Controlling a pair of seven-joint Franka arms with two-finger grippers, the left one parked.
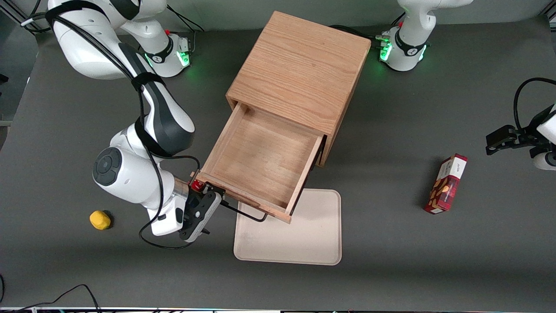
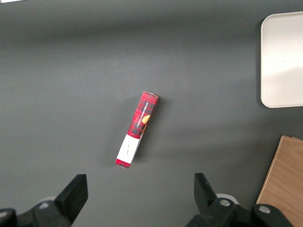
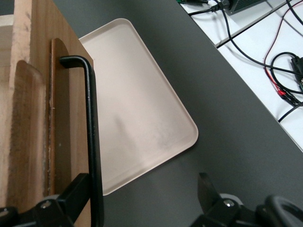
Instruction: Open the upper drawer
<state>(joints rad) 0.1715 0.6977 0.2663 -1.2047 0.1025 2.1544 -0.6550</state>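
The upper drawer [image 1: 260, 158] of the light oak cabinet [image 1: 299, 69] stands pulled far out, and its inside is bare. Its thin black wire handle [image 1: 245, 214] runs along the drawer front, the side nearest the front camera. My right gripper [image 1: 207, 214] is at the handle's end toward the working arm. In the right wrist view the gripper [image 3: 142, 189] is open wide, and the handle [image 3: 92, 142] passes between the fingers, close beside one finger [image 3: 75, 194]. The drawer front [image 3: 66, 118] shows there too. The lower drawer is hidden under the upper one.
A beige tray [image 1: 304, 243] lies on the table, partly under the open drawer; it also shows in the right wrist view [image 3: 142, 104]. A yellow lump [image 1: 100, 219] lies beside the working arm. A red box [image 1: 447, 184] lies toward the parked arm's end.
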